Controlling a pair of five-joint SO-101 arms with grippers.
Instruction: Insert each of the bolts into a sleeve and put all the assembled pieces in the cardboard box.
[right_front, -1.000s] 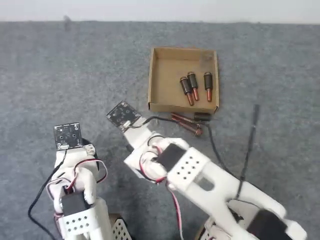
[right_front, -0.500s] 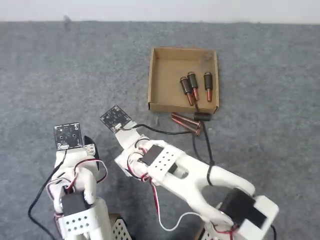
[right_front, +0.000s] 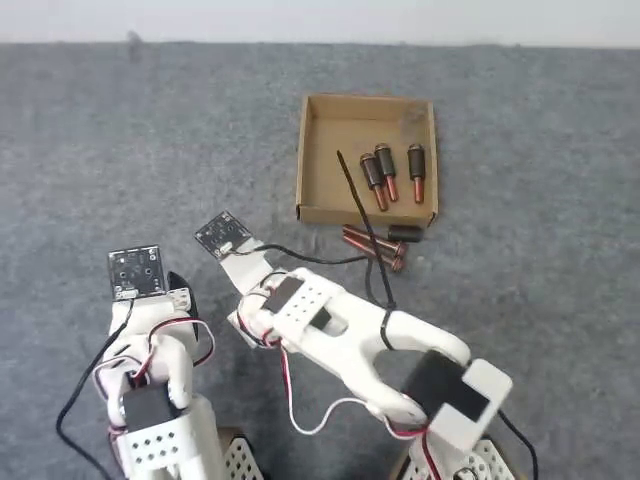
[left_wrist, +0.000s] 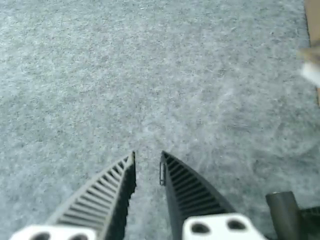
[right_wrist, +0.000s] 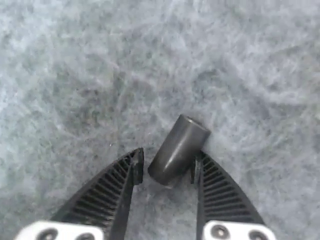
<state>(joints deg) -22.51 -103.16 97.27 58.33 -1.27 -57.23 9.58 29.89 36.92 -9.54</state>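
A short black sleeve (right_wrist: 178, 149) sits between the fingers of my right gripper (right_wrist: 167, 157), which is closing around it on the grey carpet. In the high view the right arm (right_front: 300, 310) stands in front of the cardboard box (right_front: 312, 160). Three assembled pieces (right_front: 390, 172) lie inside the box. Two copper bolts (right_front: 372, 246) and another black sleeve (right_front: 405, 235) lie on the carpet just in front of the box. My left gripper (left_wrist: 147, 157) hangs over bare carpet at the lower left, its fingers a narrow gap apart with nothing between them.
A black cable (right_front: 362, 220) from the right arm crosses over the box's front wall and the bolts. The left arm (right_front: 150, 350) stands close beside the right arm. Grey carpet stretches free to the left and right of the box.
The right arm has lowered its gripper to the carpet, and its cable now lies across the box. The left arm has stayed still.
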